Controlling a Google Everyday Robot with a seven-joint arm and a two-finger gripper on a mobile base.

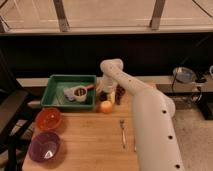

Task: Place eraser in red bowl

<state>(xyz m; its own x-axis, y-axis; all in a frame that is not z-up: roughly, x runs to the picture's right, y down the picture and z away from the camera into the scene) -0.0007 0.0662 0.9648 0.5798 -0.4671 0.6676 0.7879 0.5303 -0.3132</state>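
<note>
The red bowl (48, 119) stands at the left of the wooden table, in front of the green tray. My white arm reaches from the lower right up and over to the back of the table. The gripper (103, 95) hangs low at the tray's right edge, just behind an orange fruit (106, 106). It is far right of the red bowl. I cannot make out the small black eraser; it may be hidden at the gripper.
A green tray (56, 98) holds a white mug (79, 93). A purple bowl (45, 147) stands at the front left. A dark cluster (120, 94) lies right of the gripper. A fork (122, 132) lies mid-table. The table's back edge meets a dark wall.
</note>
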